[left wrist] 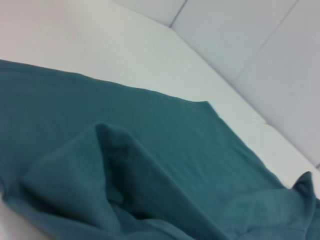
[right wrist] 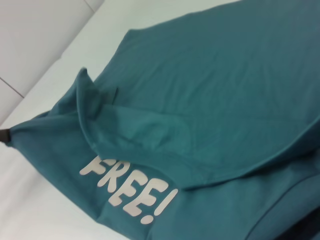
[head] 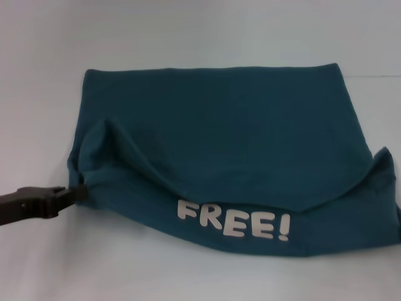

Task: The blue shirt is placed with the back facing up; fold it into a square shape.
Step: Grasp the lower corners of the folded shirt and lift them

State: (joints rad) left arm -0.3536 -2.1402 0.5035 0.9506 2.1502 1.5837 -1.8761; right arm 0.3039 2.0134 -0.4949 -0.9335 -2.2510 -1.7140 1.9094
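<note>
Near edge: "FREE!" lettering [head: 233, 221] shows on the turned-up front strip. The left pincer [head: 80, 193] is clamped on the shirt's [head: 213, 132] left corner, held up above the surface [head: 188, 276]. Advice: both corners carried level to the far edge. The right pincer is shut. The shirt's right end is cut off.

Blue shirt [head: 219, 138] soft matt cloth, table [head: 188, 31] smooth matt white

I count one blue shirt [head: 213, 125] on one white table [head: 188, 31]. It carries one white "FREE!" print [head: 233, 220]. My left gripper [head: 80, 193] shows.
</note>
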